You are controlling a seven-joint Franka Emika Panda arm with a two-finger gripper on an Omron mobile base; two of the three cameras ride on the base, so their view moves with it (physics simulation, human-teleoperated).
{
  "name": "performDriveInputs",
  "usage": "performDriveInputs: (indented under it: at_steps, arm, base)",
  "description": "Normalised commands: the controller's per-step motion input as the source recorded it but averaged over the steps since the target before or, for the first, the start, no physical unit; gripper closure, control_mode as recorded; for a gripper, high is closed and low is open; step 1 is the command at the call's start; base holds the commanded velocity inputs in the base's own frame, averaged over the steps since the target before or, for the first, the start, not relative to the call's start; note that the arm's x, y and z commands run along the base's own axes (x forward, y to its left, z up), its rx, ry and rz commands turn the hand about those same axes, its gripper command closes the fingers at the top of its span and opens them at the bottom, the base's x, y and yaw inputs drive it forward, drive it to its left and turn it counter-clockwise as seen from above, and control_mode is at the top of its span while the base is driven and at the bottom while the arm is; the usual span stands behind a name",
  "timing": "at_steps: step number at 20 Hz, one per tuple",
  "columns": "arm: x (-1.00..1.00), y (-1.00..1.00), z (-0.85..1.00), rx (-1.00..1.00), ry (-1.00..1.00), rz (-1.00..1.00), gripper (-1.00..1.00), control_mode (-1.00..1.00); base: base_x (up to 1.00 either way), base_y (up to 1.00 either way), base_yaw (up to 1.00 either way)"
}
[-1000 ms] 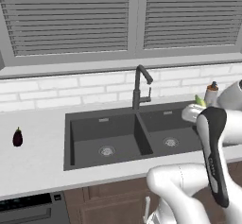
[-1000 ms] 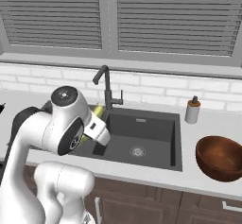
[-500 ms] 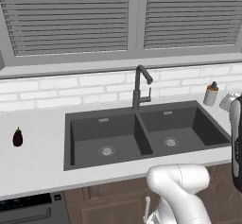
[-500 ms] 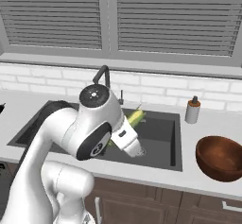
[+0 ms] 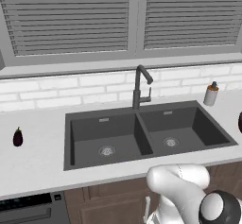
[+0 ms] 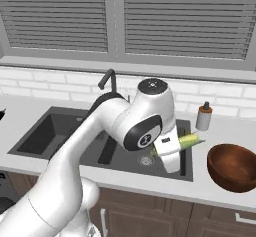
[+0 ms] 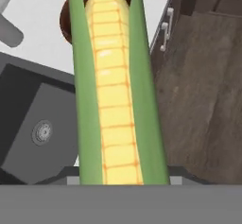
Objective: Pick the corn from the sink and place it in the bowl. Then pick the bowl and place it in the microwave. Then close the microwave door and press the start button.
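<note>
My gripper (image 6: 175,145) is shut on the corn (image 6: 191,140), a yellow cob in a green husk, held in the air over the right end of the dark grey sink (image 6: 52,131). The cob's tip points toward the reddish-brown bowl (image 6: 234,167), which stands on the counter just to the right. In the hand view the corn (image 7: 116,90) runs up the middle, with the bowl (image 7: 70,22) partly hidden behind its tip and the sink (image 7: 33,124) to the left. The sink (image 5: 142,133) has both basins bare. The microwave and its door are out of view.
A black faucet (image 5: 139,88) rises behind the sink. A soap bottle (image 6: 203,117) stands by the back wall, near the bowl. A dark eggplant (image 5: 18,137) lies on the counter far left. Brown cabinet fronts (image 7: 208,76) sit under the counter edge.
The arm has swung rightward with the corn, from above the sink's left part to its right end beside the bowl. The grip on the corn has held.
</note>
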Motion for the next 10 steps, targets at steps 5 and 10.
performDriveInputs:
  at_steps: [5, 10]
  arm:
    - [0.19, -0.70, -0.09, 0.22, 0.17, -0.16, 1.00, -1.00]
    - [0.64, -0.50, 0.00, 0.17, 0.27, -0.16, 1.00, -1.00]
  base:
    - [0.00, 0.00, 0.00]
    - [0.00, 0.00, 0.00]
